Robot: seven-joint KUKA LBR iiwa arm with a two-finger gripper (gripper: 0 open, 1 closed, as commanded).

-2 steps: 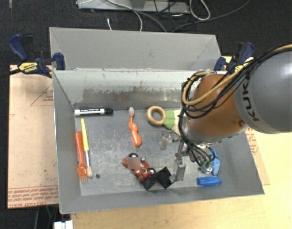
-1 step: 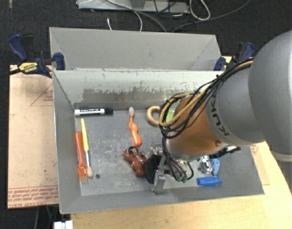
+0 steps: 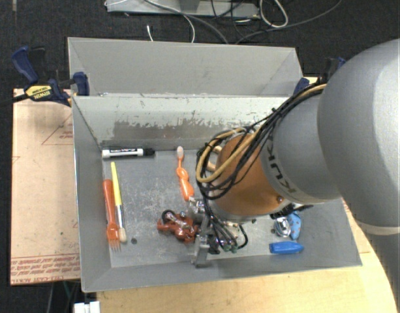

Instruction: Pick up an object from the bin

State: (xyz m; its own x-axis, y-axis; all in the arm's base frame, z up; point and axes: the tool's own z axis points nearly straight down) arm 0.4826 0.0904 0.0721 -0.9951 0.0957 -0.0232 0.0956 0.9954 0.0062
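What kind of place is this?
Probably a robot lab or workshop: a grey robot arm reaches into a metal bin of small things, and cables lie on the dark floor behind.

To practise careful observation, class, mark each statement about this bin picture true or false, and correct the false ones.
1. The black-and-white marker lies at the back left of the bin. True.
2. The orange fork lies at the right side. False: it lies at the left, beside a thin yellow stick.
3. The end effector is down near the front wall, next to a reddish-brown object. True.
4. The blue piece lies beside the marker. False: it lies at the front right, far from the marker.
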